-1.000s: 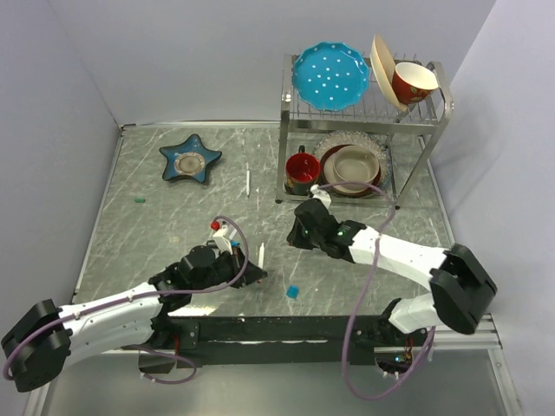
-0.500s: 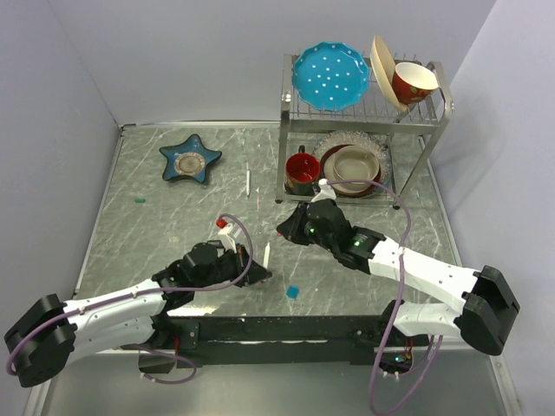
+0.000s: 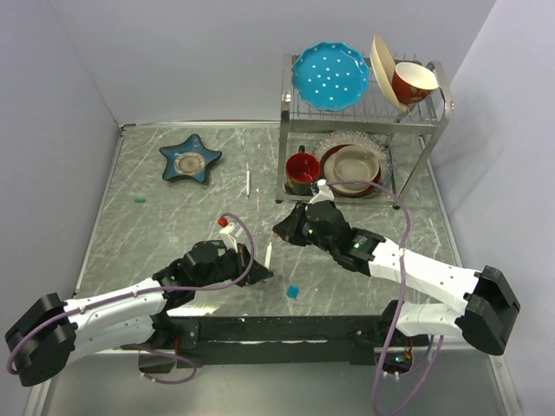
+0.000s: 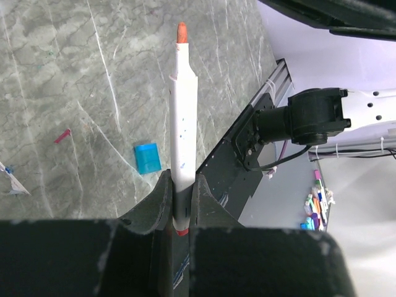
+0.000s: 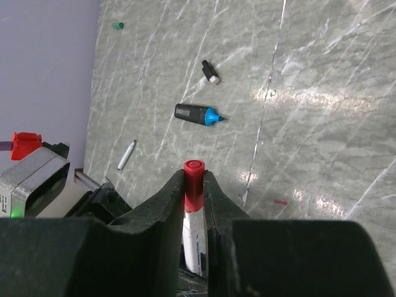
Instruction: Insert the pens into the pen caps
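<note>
A pen and a cap sit in the grippers, apparently held out so that one end can meet the other. The left gripper (image 4: pixel 182 189) is clamped on a white pen (image 4: pixel 183 105), whose orange-red tip points forward, clear of the jaws and free for capping. The right gripper (image 5: pixel 194 180) pinches a small red pen cap. A blue cap (image 4: pixel 147 158) lies loose on the marble table (image 4: pixel 62 74).

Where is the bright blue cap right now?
In the top view, the bright blue cap lies on the table near its front edge, just right of the left tool holding the white pen.
</note>
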Motion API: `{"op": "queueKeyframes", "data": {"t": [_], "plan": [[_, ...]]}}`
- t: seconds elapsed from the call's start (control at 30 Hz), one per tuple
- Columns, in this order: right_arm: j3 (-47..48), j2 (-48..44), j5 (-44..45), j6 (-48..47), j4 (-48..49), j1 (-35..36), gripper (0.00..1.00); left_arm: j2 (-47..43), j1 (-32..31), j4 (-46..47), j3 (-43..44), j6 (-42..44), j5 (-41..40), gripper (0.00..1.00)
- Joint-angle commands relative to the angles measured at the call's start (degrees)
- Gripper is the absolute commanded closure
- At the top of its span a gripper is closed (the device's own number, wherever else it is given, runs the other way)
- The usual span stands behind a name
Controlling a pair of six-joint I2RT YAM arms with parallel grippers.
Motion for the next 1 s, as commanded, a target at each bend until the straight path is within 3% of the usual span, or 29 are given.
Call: {"op": "queueKeyframes", "data": {"t": [0.0,0.97], "plan": [[1.74,-0.01,0.93,0.55,2.14,0.77,0.81,-0.41,-0.18,2.88,2.10,1.28,0.94,0.99],[-4.23,-0.53,2.44,2.22,6.44,6.57,0.79,-2.69,-0.18,0.07,3.50,2.25,-1.08,0.99]]}}
